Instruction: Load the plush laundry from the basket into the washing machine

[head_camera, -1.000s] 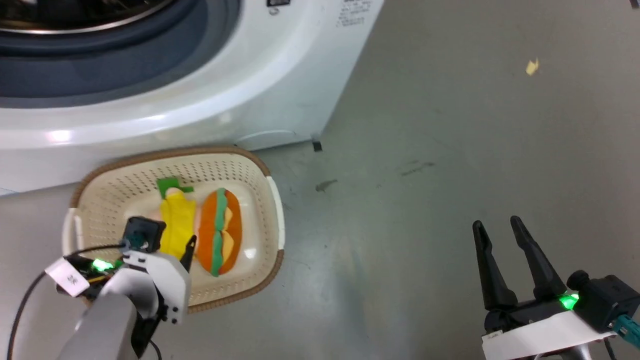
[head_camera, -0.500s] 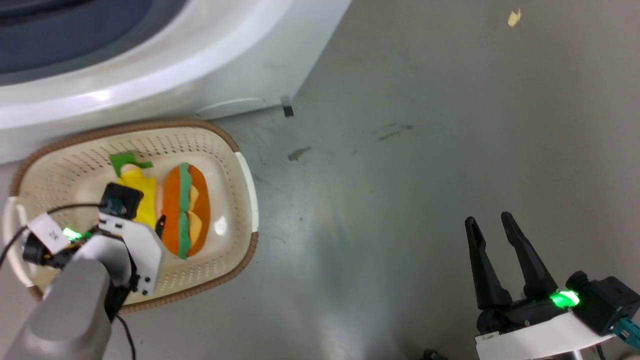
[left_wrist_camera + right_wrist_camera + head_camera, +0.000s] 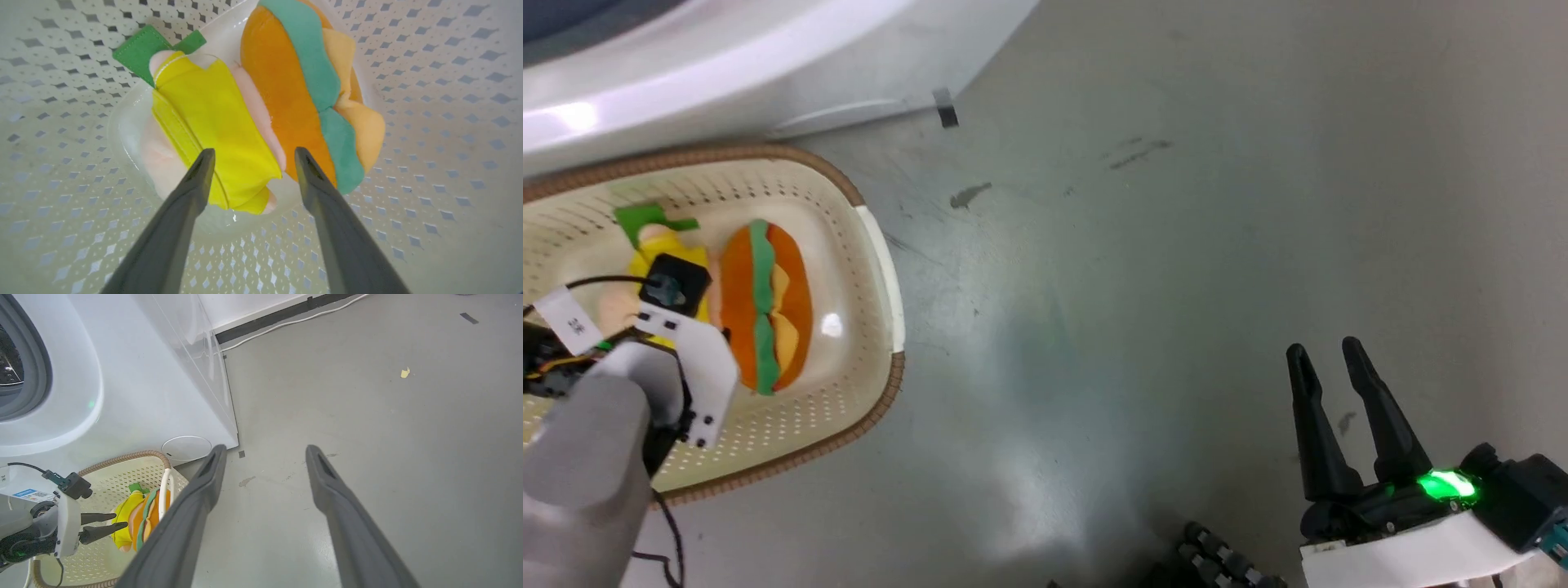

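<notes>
The left claw [image 3: 254, 152] hung spread over the doll [image 3: 212, 122], which lay against the toy bun [image 3: 286, 81] in the basket [image 3: 429, 134]. It looked soft and light (probably squashy), best pinched across its yellow middle.

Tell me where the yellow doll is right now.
Head view, far left: the doll lies in the basket, left of the orange plush, under the open left gripper.

**Spread gripper above two plush toys in a basket**

The left gripper [image 3: 253, 153] held its two dark fingers apart, tips framing the lower end of a peach soft doll in yellow with green trim [image 3: 208, 106]. An orange bun-shaped plush with green and yellow layers [image 3: 278, 81] lay touching the doll's side, both on the bottom of the cream perforated plastic basket [image 3: 429, 122].
</notes>
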